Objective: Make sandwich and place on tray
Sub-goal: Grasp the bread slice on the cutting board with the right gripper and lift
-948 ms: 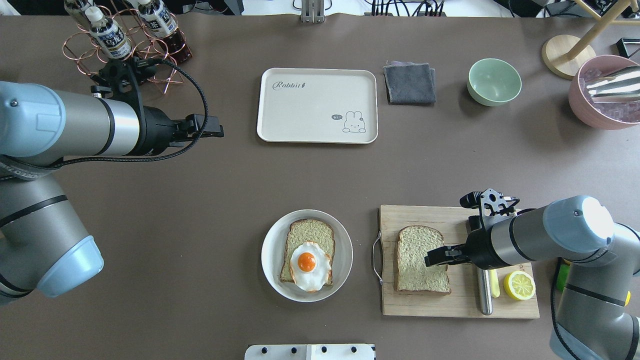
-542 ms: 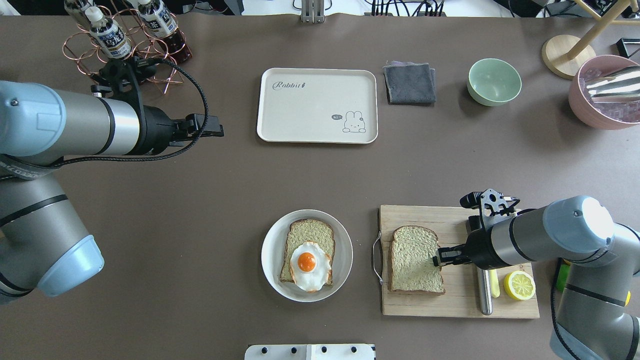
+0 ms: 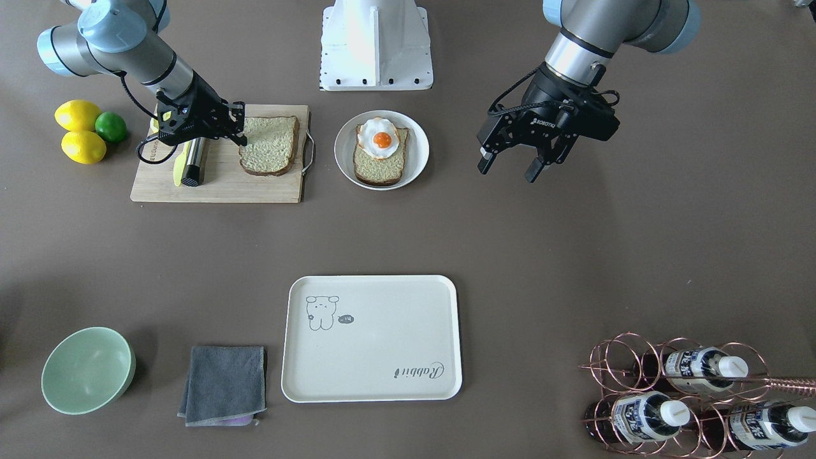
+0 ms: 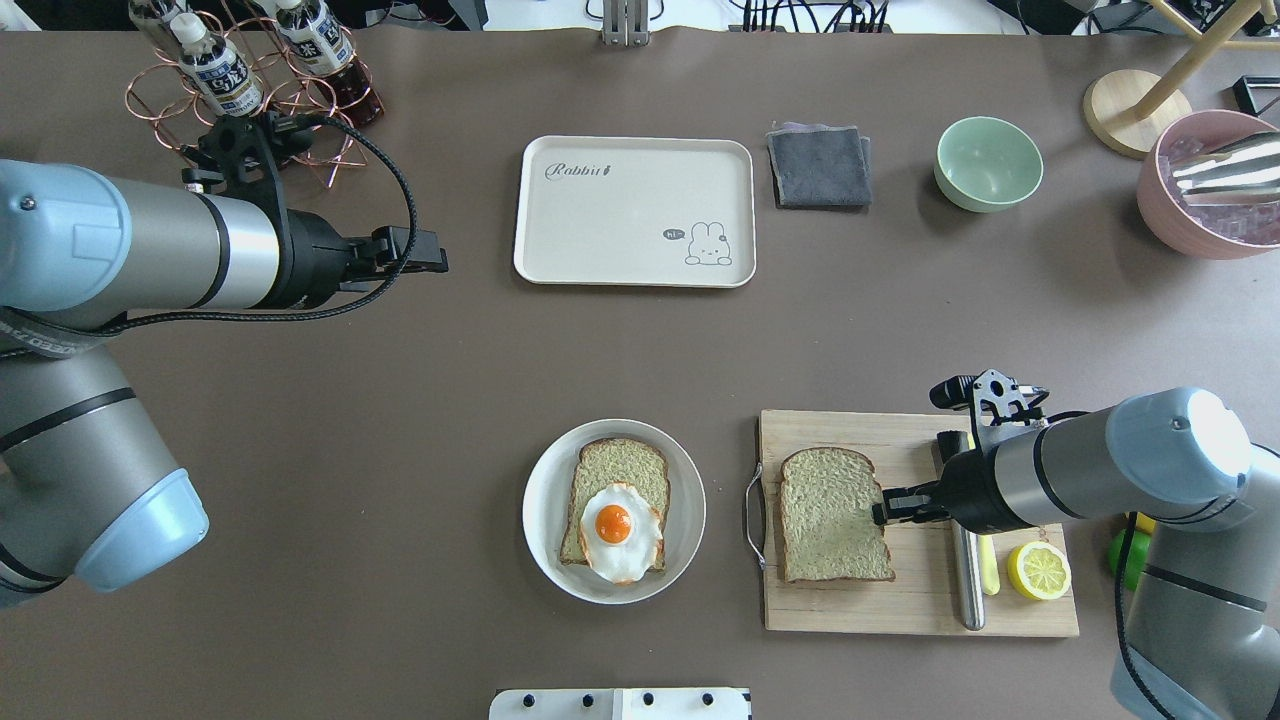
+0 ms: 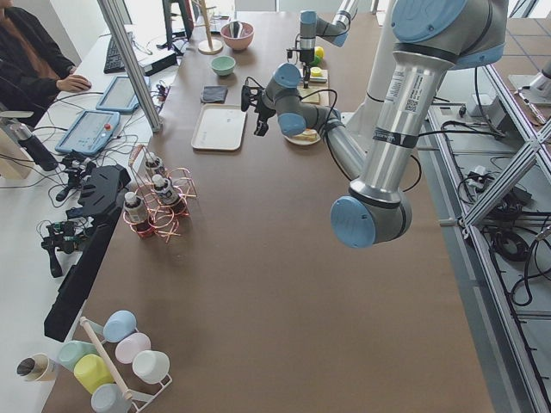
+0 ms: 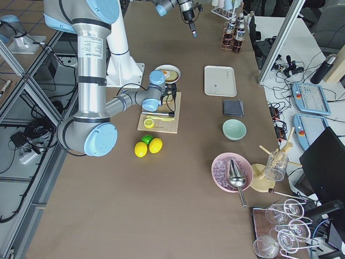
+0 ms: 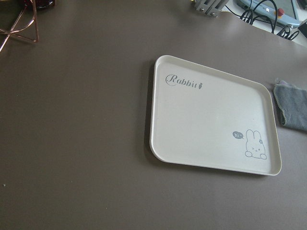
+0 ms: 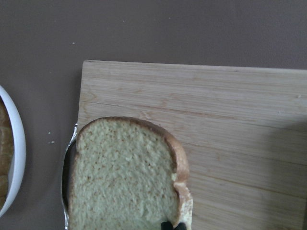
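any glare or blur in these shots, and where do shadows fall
Overhead exterior: glare blows out the right arm's joint cap and the metal scoop. Right wrist: bread slice is slightly soft, and shadow darkens the cutting board at right. Left wrist: tray is sharp.

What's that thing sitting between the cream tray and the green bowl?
A folded grey cloth lies flat between the tray and the green bowl, touching neither. The overhead view shows it plainly, and the front-facing view agrees.
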